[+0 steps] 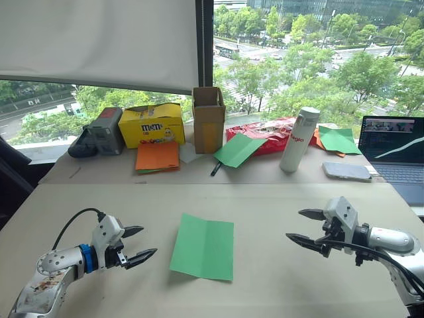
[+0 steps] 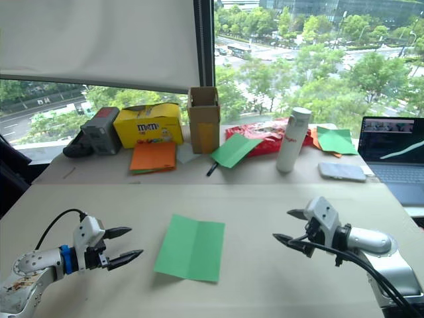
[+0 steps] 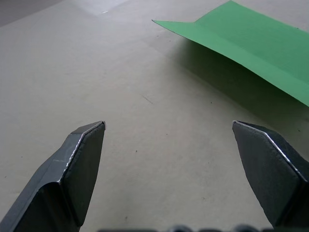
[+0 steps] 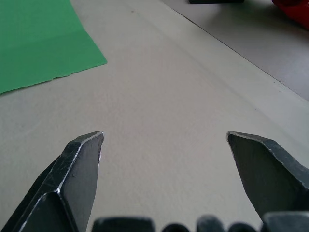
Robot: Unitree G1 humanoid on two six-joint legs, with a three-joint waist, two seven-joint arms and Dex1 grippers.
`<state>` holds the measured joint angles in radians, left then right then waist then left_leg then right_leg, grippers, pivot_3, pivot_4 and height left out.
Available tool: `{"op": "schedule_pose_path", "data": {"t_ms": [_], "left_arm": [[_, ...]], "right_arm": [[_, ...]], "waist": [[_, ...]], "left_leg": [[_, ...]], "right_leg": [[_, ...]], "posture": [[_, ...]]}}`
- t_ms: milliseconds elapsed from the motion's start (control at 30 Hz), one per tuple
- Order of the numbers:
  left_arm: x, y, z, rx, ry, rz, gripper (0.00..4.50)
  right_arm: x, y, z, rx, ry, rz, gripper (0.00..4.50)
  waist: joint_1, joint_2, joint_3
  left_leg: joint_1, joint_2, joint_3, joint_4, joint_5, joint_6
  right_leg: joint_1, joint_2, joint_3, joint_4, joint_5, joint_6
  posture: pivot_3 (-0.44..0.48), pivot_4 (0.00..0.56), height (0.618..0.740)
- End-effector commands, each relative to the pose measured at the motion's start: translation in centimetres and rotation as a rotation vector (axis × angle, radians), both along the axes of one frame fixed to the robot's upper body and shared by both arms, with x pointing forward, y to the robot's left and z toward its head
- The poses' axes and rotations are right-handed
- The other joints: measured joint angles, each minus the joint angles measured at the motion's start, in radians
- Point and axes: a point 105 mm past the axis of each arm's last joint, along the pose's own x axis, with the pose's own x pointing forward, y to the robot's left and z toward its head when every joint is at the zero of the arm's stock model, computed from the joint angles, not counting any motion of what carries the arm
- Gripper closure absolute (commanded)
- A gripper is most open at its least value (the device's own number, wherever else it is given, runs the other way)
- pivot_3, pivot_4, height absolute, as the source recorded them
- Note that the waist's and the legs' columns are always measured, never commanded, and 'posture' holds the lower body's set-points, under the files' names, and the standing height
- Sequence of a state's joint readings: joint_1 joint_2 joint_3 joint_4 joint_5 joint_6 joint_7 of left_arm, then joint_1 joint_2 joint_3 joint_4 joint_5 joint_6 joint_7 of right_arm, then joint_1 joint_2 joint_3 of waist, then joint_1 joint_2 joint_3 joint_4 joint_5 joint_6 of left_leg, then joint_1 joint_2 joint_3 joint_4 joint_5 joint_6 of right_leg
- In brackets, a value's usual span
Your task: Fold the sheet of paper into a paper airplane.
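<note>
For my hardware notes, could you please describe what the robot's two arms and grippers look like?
Both arms are silver-grey metal with white wrist housings and black cables. The left gripper has a blue ring behind its wrist. The right gripper has the same pointed black fingers.

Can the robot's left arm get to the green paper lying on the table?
Probably yes. The left gripper is open and points at the green paper, which lies close beside it. Just bare table lies between them, with nothing in the way.
</note>
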<state>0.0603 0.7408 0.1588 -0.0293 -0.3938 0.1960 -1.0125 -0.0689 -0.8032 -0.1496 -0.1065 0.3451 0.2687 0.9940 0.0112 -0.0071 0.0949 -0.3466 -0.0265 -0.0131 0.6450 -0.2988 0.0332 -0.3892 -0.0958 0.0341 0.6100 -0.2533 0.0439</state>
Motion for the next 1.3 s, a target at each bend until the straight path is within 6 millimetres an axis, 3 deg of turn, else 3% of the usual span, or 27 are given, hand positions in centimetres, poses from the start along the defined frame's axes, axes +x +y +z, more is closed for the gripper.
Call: {"op": "schedule_pose_path", "data": {"t_ms": [33, 133, 333, 467, 600, 700, 833, 1067, 1300], "left_arm": [[0.4, -0.7, 2.3, -0.036, -0.041, -0.041, 0.04], [1.4, -2.0, 5.2, -0.149, -0.064, -0.13, 0.04], [1.4, -5.9, 7.7, -0.166, -0.059, -0.369, 1.87], [2.1, -8.6, 7.0, -0.073, -0.067, -0.525, 3.22], [3.3, -10.3, 4.6, 0.029, -0.053, -0.583, 4.47], [3.3, -10.4, 2.4, 0.099, -0.029, -0.619, 4.5], [2.9, -9.5, -0.1, 0.158, 0.018, -0.628, 4.5], [2.6, -8.1, -2.4, 0.19, 0.058, -0.588, 4.5], [1.3, -8.8, -3.8, 0.162, 0.081, -0.546, 4.5]], "right_arm": [[0.0, -0.2, 1.4, 0.004, -0.058, -0.006, 0.0], [-0.9, 0.4, 1.7, -0.004, -0.039, 0.011, 0.0], [-2.7, 2.0, 1.8, -0.01, 0.008, 0.042, 0.0], [-3.7, 3.1, 1.4, -0.016, 0.026, 0.041, 0.0], [-4.2, 4.0, 1.2, -0.015, 0.029, 0.023, 0.0], [-4.6, 4.0, 0.8, -0.024, 0.033, 0.006, 0.74], [-4.8, 3.9, 0.5, -0.028, 0.028, -0.013, 2.11], [-4.6, 5.3, -0.7, -0.05, 0.042, 0.03, 4.49], [-2.5, 9.0, -1.1, -0.067, 0.034, 0.141, 4.49]], "waist": [[0.001, 0.0, 0.0], [0.01, 0.0, 0.0], [0.002, 0.001, 0.0], [0.004, 0.001, 0.0], [0.003, 0.0, 0.0], [0.002, 0.0, 0.0], [0.001, 0.0, 0.0], [0.002, 0.0, 0.0], [0.002, 0.004, -0.002]], "left_leg": [[0.0, 0.0, 0.0, 0.0, 0.0, 0.0], [-0.003, -0.001, -0.004, 0.001, 0.0, -0.001], [-0.005, -0.001, -0.006, 0.002, 0.001, -0.001], [-0.005, -0.004, -0.007, 0.003, 0.001, -0.001], [-0.005, -0.008, -0.007, 0.004, 0.001, -0.001], [-0.006, -0.008, -0.009, 0.006, 0.001, -0.001], [-0.006, -0.008, -0.01, 0.007, 0.001, 0.0], [-0.006, -0.008, -0.013, 0.013, 0.0, 0.001], [-0.006, -0.009, -0.013, 0.015, 0.0, 0.001]], "right_leg": [[0.0, 0.0, 0.0, 0.0, 0.0, 0.0], [0.0, 0.0, -0.002, 0.0, 0.0, 0.0], [-0.001, 0.004, -0.003, 0.001, 0.0, 0.0], [0.0, 0.005, -0.009, 0.001, 0.0, 0.0], [0.001, 0.005, -0.011, 0.001, 0.0, 0.0], [0.001, 0.006, -0.014, 0.001, 0.0, 0.0], [0.001, 0.007, -0.015, 0.001, 0.0, 0.0], [0.003, 0.006, -0.018, 0.001, 0.0, 0.001], [0.003, 0.006, -0.018, 0.002, -0.001, 0.002]], "posture": [[0.0, 0.15, 0.74], [0.0, 0.15, 0.74], [0.0, 0.15, 0.74], [0.0, 0.15, 0.74], [0.0, 0.15, 0.74], [0.0, 0.15, 0.74], [0.0, 0.15, 0.74], [0.0, 0.15, 0.74], [0.0, 0.15, 0.74]]}}
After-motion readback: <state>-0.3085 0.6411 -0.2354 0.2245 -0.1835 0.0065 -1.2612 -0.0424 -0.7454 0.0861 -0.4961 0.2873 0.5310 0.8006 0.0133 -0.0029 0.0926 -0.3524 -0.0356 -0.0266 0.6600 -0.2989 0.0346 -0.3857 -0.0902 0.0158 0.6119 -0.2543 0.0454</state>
